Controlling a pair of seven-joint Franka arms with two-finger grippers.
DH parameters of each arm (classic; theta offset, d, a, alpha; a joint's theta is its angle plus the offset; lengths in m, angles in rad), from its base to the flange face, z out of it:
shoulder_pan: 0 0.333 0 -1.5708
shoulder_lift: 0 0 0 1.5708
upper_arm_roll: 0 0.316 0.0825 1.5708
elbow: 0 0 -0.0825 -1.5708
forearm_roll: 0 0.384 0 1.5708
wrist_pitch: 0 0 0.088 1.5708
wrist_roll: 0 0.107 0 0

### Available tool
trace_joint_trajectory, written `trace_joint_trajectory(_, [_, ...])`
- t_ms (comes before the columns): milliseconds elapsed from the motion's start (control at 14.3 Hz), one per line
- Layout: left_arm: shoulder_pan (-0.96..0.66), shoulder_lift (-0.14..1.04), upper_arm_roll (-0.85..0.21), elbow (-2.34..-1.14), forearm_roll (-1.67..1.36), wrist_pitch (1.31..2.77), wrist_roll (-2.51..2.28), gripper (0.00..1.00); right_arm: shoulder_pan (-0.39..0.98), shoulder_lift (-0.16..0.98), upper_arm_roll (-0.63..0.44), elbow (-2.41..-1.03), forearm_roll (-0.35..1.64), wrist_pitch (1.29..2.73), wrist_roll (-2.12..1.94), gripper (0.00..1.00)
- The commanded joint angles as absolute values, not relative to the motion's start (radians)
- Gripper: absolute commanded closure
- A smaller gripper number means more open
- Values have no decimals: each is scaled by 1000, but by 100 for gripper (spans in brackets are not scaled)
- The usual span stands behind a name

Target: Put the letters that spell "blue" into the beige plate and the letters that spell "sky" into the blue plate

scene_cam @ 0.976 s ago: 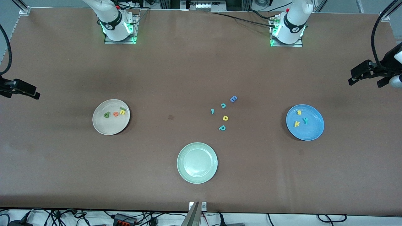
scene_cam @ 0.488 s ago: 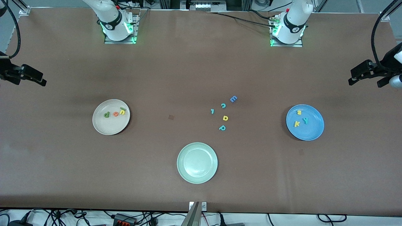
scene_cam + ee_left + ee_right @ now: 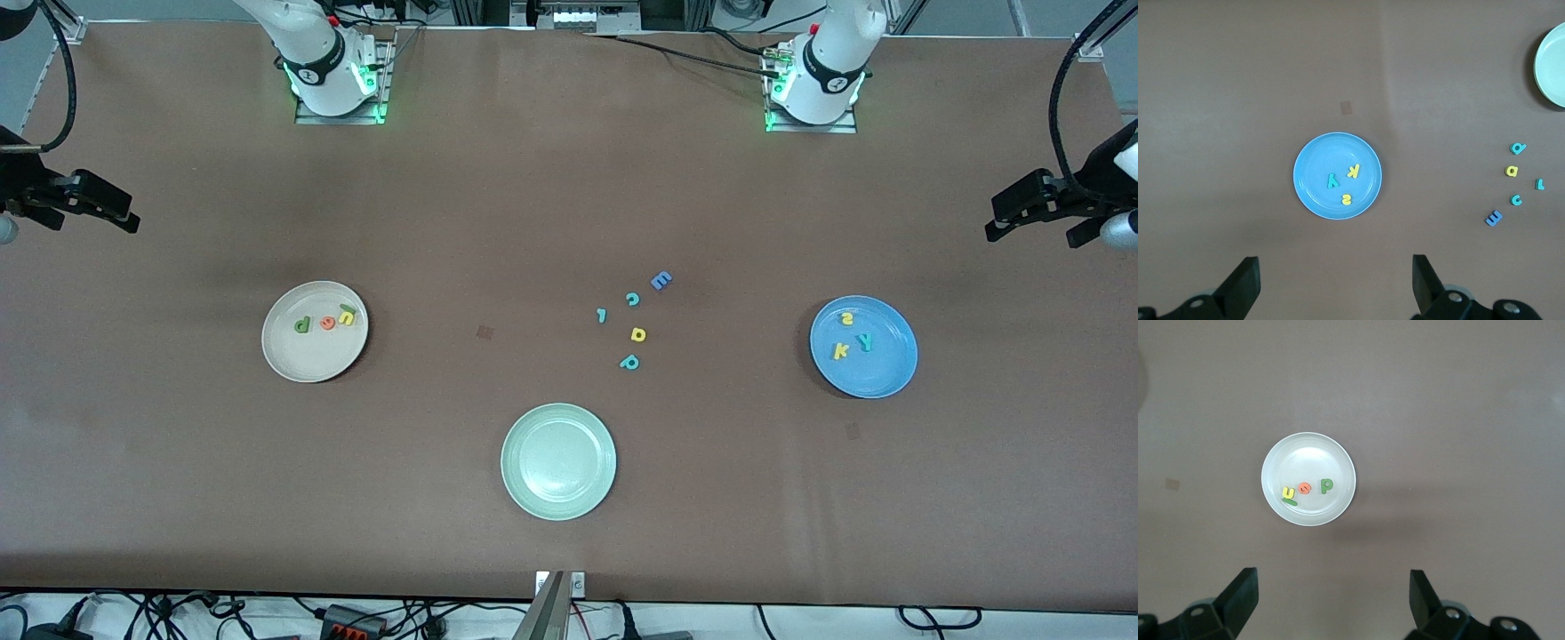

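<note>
Wide brown worktop (image 3: 498, 204), matte, evenly lit, faint creases near camera edge. Small darker square patch (image 3: 484, 332) mid-surface. Tangle of black cables (image 3: 373, 618) on pale floor (image 3: 800, 622) along near edge. Metal frame posts (image 3: 62, 18) at corners.

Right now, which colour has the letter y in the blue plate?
Teal; the letter y shows best in the left wrist view.

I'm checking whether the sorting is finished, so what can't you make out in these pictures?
- Green l: right wrist view shows only a sliver under the yellow u in the beige plate; in the front view it is too small to read.
- Right claw: cut by the front view's edge.
- Left claw: likewise at the front view's edge.
</note>
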State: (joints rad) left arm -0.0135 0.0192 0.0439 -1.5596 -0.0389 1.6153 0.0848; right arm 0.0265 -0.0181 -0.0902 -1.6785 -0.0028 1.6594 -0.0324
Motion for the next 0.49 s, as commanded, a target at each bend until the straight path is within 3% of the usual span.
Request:
trace_joint_trajectory(0, [-12, 26, 40, -1532, -58, 1594, 77, 0, 18, -40, -75, -1698, -15, 1654, -32, 0])
trace_joint_trajectory(418, [-12, 26, 40, -1532, -58, 1594, 77, 0, 18, -38, -72, -1698, -15, 1654, -37, 0])
